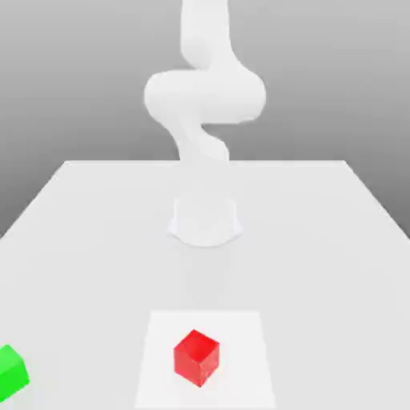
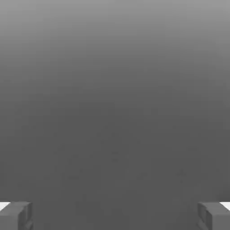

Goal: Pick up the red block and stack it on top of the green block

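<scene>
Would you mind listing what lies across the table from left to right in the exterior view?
green block → red block, with the arm's base standing farther back, roughly in line with the red block.

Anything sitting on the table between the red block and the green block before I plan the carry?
No. In the exterior view, only bare table runs between the red block and the green block.

The arm [image 1: 204, 104] is plain white, made of smooth rounded segments on a round white base [image 1: 205, 220]. The pincer [image 2: 115, 215] has blocky grey fingertips [image 2: 15, 215].
</scene>
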### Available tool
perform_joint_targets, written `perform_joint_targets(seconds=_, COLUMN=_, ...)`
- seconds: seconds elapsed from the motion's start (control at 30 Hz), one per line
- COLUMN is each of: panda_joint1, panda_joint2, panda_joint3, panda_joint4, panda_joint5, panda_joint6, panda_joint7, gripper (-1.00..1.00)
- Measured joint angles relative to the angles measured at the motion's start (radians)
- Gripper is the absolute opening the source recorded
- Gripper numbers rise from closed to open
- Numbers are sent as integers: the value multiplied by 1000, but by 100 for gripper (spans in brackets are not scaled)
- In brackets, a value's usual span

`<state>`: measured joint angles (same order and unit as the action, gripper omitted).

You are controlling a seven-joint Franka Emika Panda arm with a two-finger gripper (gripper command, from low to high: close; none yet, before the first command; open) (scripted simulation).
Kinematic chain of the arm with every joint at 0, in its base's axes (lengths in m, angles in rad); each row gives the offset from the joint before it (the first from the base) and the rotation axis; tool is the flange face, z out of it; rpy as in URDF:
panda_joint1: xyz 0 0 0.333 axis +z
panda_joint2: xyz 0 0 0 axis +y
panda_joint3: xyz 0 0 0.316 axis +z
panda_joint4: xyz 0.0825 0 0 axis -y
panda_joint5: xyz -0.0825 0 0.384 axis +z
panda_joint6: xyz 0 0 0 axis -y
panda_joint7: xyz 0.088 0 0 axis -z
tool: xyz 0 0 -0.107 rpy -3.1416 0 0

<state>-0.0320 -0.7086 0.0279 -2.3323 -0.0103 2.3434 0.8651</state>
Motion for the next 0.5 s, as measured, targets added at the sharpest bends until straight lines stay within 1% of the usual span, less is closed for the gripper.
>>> perform_joint_targets(seconds=0.3, panda_joint1=-98, panda_joint2=334, panda_joint3=83, panda_joint4=-117, panda_joint5=-46, panda_joint6=158, panda_joint7=243, gripper=0)
perform_joint_targets(seconds=0.5, panda_joint1=-127, panda_joint2=552, panda_joint3=99, panda_joint4=-194, panda_joint5=-73, panda_joint6=261, panda_joint7=400, gripper=0)
